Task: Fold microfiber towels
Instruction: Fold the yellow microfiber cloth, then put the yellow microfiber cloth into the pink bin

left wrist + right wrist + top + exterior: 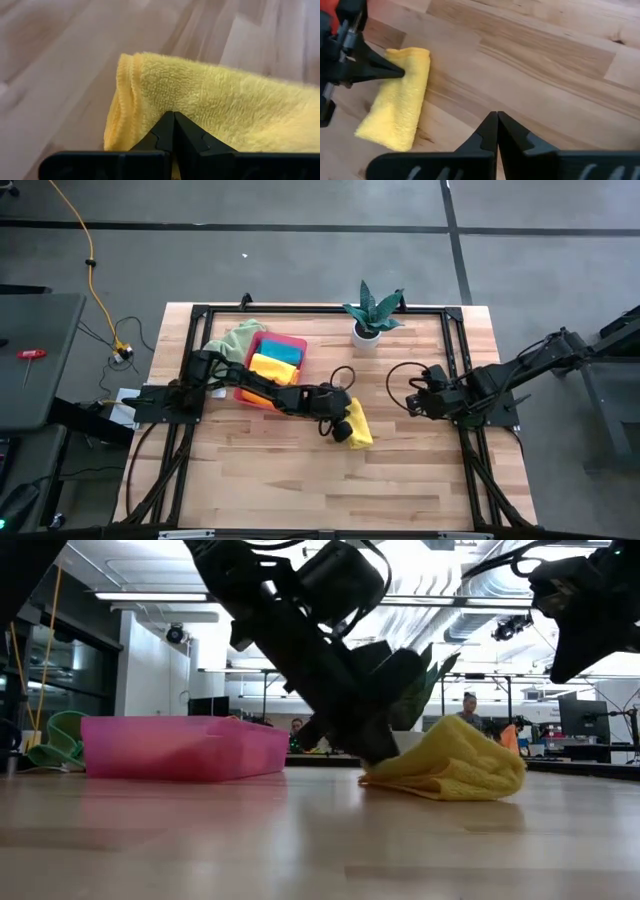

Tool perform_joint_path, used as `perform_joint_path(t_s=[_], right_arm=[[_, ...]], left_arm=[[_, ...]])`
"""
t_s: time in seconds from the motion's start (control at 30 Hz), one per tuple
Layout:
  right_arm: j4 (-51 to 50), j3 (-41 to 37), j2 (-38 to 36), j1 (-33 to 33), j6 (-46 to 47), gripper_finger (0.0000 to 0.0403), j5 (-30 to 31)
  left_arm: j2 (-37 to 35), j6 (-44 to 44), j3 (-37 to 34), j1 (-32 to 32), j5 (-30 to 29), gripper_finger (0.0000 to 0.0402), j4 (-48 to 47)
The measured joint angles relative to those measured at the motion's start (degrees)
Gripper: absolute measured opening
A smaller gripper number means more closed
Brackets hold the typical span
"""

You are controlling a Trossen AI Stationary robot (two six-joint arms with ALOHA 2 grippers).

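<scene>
The left gripper (173, 131) is pinched tight on the edge of a folded yellow towel (357, 426), which lies on the table (300, 480) right under and ahead of its tips. This looks like the end of a fold: the cloth is a compact doubled strip. Next it likely needs letting go, or carrying toward the pink tray (292, 343) behind that arm, where another yellow and an orange towel sit. A pale green towel (237, 337) lies beyond the tray. Off to the side, well apart, the right gripper (496, 131) hangs closed and empty.
</scene>
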Motion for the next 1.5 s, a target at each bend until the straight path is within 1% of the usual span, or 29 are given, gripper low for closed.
perform_joint_path(t_s=[0.2, 0.4, 0.47, 0.6, 0.67, 0.8, 0.93, 1.03, 1.13, 1.37, 1.5], right_arm=[[0.4, 0.0, 0.0, 0.0, 0.0, 0.0000, 0.9], [0.4, 0.0, 0.0, 0.0, 0.0, 0.0000, 1.9], [0.4, 0.0, 0.0, 0.0, 0.0, 0.0000, 2.4], [0.4, 0.0, 0.1, 0.0, 0.0, 0.0000, 2.6], [0.4, 0.0, 0.0, 0.0, 0.0, 0.0000, 2.6], [0.4, 0.0, 0.0, 0.0, 0.0, 0.0000, 2.6], [0.8, 0.0, 0.1, 0.0, 0.1, 0.0000, 2.6], [1.3, 0.0, 0.0, 0.0, 0.1, 0.0000, 2.6], [1.3, 0.0, 0.0, 0.0, 0.2, 0.0000, 2.6], [1.3, 0.0, 0.1, 0.0, 0.0, 0.0000, 2.6], [1.3, 0.0, 0.1, 0.0, 0.0, 0.0000, 2.6]], left_arm=[[-0.7, 0.5, -0.1, 0.4, 0.3, 0.0000, -1.8], [-6.8, 1.5, -0.1, 0.6, 4.1, 0.0000, -3.3], [-8.6, 1.5, -0.1, -0.2, 5.2, 0.0000, -4.0], [-10.0, 1.5, 0.0, -2.6, 8.9, 0.0000, -1.5], [-9.1, 1.4, 0.0, -4.1, 9.0, 0.0000, -0.2], [-5.1, 0.5, -0.1, -6.6, 7.1, 0.0000, 3.8], [-2.0, -0.5, 0.0, -8.2, 1.1, 0.0000, 9.3], [-0.3, -3.0, 0.0, -8.8, -0.9, 0.0000, 10.0], [0.8, -3.7, 0.0, -9.5, 0.0, 0.0000, 9.8], [2.4, -3.9, 0.0, -11.3, 6.1, 0.0000, 9.2], [2.1, -3.7, 0.0, -11.4, 8.4, 0.0000, 8.2]])
